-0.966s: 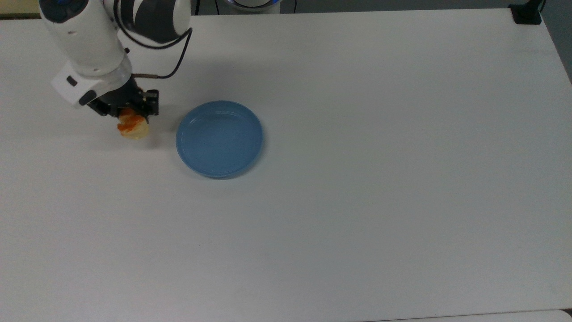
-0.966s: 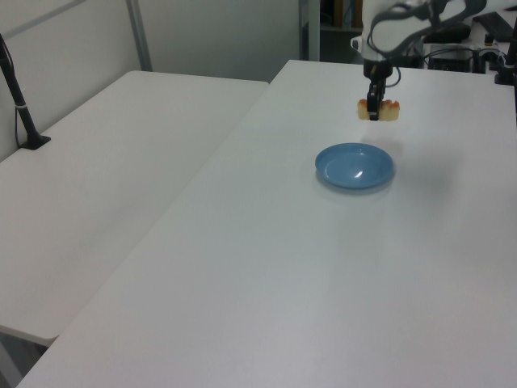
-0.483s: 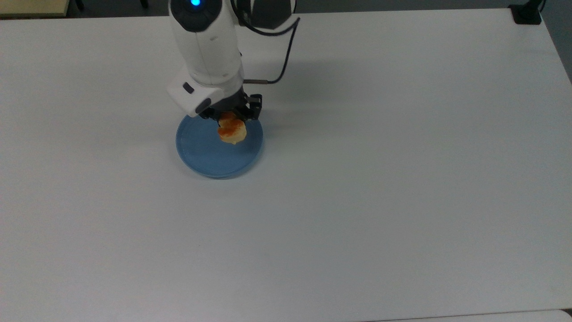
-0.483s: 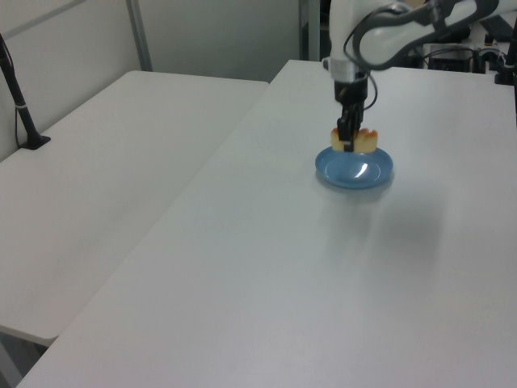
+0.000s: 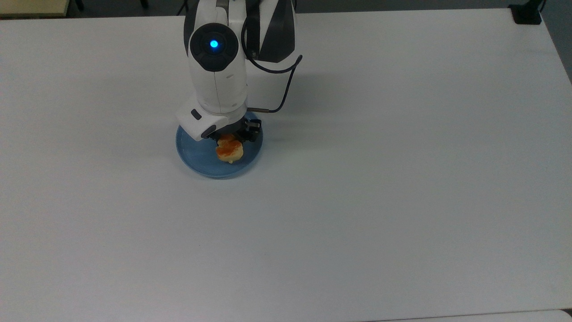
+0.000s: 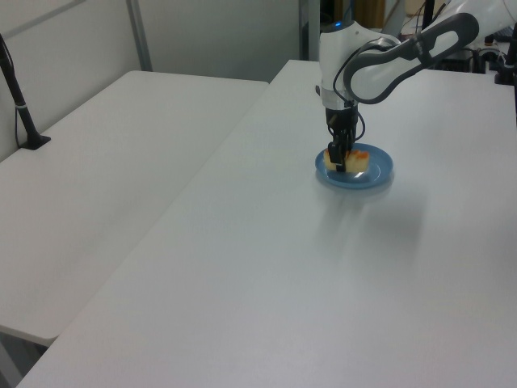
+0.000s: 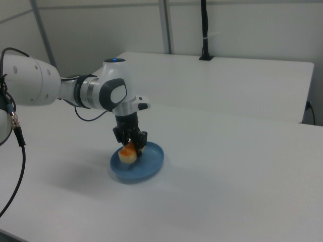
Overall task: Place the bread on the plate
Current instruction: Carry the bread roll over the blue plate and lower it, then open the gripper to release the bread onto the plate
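Bread (image 5: 230, 152), pale yellow with orange-brown stripes across its top, now low over the plate (image 5: 196, 157), at or just above its floor (contact cannot be told). A second ago it hung beside the plate, on the top view's left; half a second ago it was above the plate's far part; it has since come down toward the middle. Claw (image 5: 233, 137) shut on the bread from above, arm upright over the plate. Judged step: carry finished, release remaining. Light-blue plate rests on the white tabletop (image 5: 402, 179).
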`<state>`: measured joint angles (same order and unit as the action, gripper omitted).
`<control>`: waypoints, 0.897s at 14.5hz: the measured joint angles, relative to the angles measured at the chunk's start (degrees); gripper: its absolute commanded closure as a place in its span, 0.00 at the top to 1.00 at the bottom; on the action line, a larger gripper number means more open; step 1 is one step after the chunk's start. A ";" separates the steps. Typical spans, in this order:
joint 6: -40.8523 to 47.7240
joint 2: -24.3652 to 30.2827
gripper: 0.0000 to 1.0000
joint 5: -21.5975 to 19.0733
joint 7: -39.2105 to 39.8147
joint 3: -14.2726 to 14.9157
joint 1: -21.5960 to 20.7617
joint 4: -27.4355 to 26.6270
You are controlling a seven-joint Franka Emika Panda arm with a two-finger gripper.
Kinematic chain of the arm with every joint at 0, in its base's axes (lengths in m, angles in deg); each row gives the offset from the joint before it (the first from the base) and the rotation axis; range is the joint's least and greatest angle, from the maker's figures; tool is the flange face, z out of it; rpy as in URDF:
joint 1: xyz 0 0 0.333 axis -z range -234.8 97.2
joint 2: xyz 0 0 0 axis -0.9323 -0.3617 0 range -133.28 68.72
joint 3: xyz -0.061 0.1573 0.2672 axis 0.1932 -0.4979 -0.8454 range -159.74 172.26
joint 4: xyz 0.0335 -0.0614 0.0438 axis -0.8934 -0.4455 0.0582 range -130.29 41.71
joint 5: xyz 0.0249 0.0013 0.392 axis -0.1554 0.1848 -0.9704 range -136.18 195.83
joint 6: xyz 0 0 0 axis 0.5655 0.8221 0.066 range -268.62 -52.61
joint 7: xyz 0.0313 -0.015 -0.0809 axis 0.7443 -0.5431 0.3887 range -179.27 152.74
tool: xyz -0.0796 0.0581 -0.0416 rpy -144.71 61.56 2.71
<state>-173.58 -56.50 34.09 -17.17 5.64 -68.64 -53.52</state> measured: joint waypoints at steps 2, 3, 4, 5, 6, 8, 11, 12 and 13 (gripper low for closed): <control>-0.20 -0.42 0.82 1.15 0.00 0.05 0.64 0.00; -0.57 -0.60 1.00 1.36 0.00 0.07 0.92 0.00; -0.86 -0.75 1.00 1.66 -0.01 0.13 1.27 0.00; -1.02 -0.83 1.00 1.88 -0.01 0.26 1.59 0.00; -1.05 -0.86 1.00 1.92 0.00 0.36 1.98 0.01; -1.05 -0.85 1.00 1.93 -0.01 0.54 2.30 0.10; -1.05 -0.74 1.00 1.93 -1.10 0.56 2.47 0.70; -1.05 -0.24 1.00 1.93 -3.38 0.58 2.64 1.47; -0.97 0.49 1.00 1.92 -5.37 0.60 2.70 1.95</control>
<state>-174.55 -56.01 36.01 -22.53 6.23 -65.94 -51.57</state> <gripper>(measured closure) 0.000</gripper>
